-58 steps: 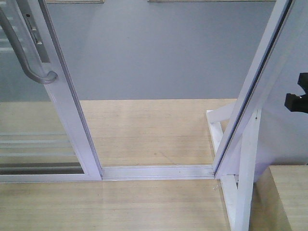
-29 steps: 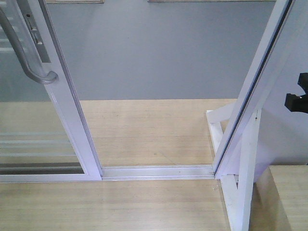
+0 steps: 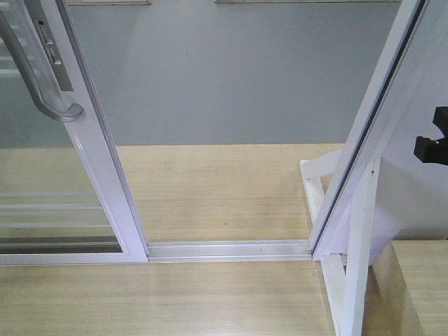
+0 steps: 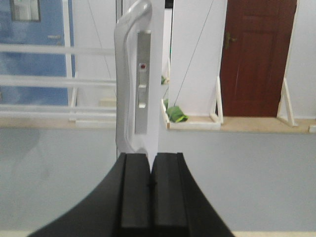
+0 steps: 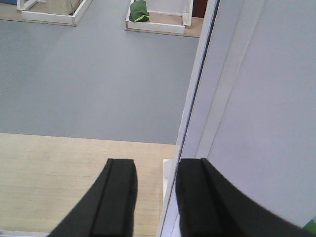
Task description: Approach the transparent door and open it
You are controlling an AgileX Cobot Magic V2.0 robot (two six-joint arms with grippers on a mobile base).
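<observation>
Glass door (image 3: 56,203) is standing at frame left, slid aside, doorway gaping above the floor track (image 3: 227,250). Grey handle (image 4: 126,74) is sitting just beyond the left gripper (image 4: 150,185), fingers pressed together, holding nothing. Right gripper (image 5: 155,197) is hanging spread beside the jamb (image 5: 197,98).

A mock-up test room, apparently a robotics lab, is being shown rather than a real home. The transparent door (image 3: 63,175) is being held in a freestanding white frame (image 3: 357,231) propped by bare white braces on a raised wooden platform (image 3: 210,294), with more such platforms (image 4: 197,122) being seen across grey flooring (image 3: 231,77).
</observation>
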